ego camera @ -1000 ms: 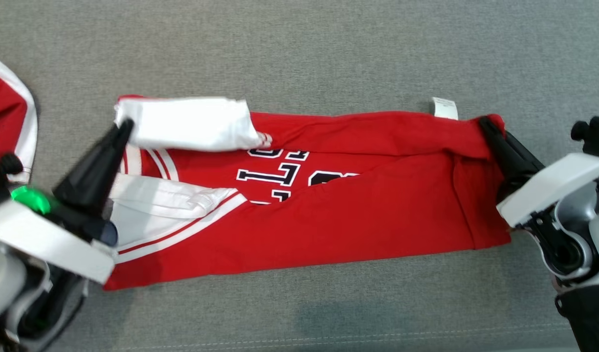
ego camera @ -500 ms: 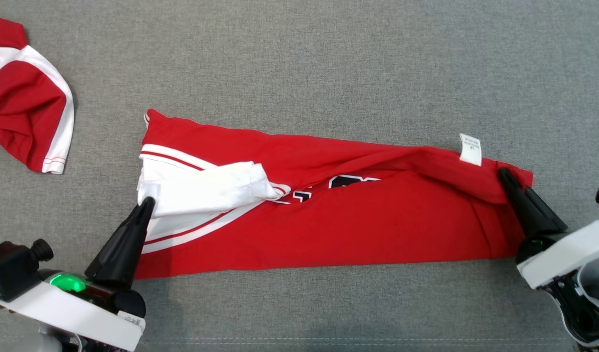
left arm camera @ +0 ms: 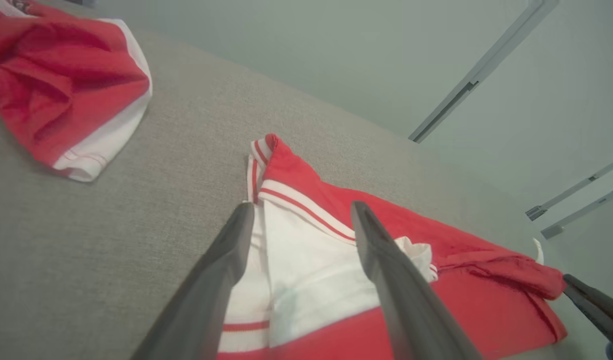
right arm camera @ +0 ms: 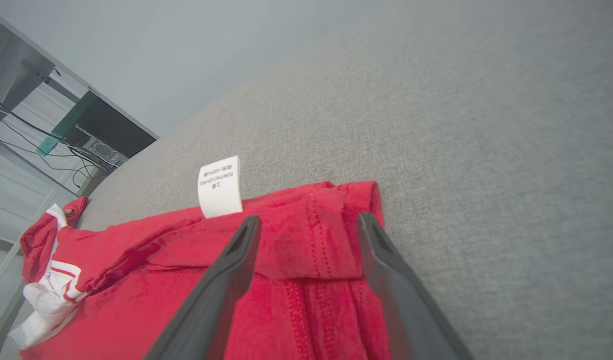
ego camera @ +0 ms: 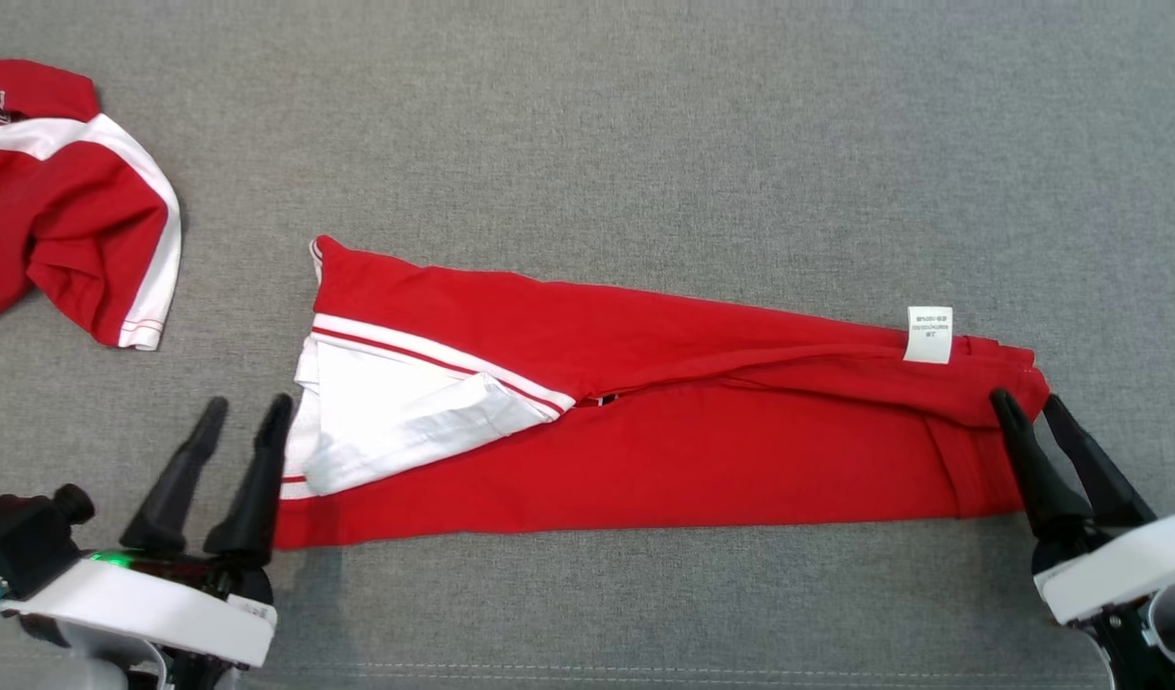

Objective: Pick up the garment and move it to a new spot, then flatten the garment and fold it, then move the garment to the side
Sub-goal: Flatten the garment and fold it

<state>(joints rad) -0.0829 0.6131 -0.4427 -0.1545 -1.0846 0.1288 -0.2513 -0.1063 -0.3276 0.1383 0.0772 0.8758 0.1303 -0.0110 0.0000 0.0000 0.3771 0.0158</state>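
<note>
The folded red jersey garment with white sleeve panels (ego camera: 693,450) lies flat, stretched across the grey fabric surface (ego camera: 645,144). The left gripper (ego camera: 249,402) sits just beside its white end, fingers spread and empty. The right gripper (ego camera: 1025,398) has its spread fingers straddling the hemmed opposite corner.

Garment (ego camera: 702,460): red, with a white area edged in red-and-white stripes. Label (ego camera: 929,334): white, dark print. Second garment (ego camera: 60,230): red, white band. Worktop (ego camera: 645,125): grey, fine weave. Left gripper (ego camera: 245,407), right gripper (ego camera: 1028,400): black fingers, white housings.
</note>
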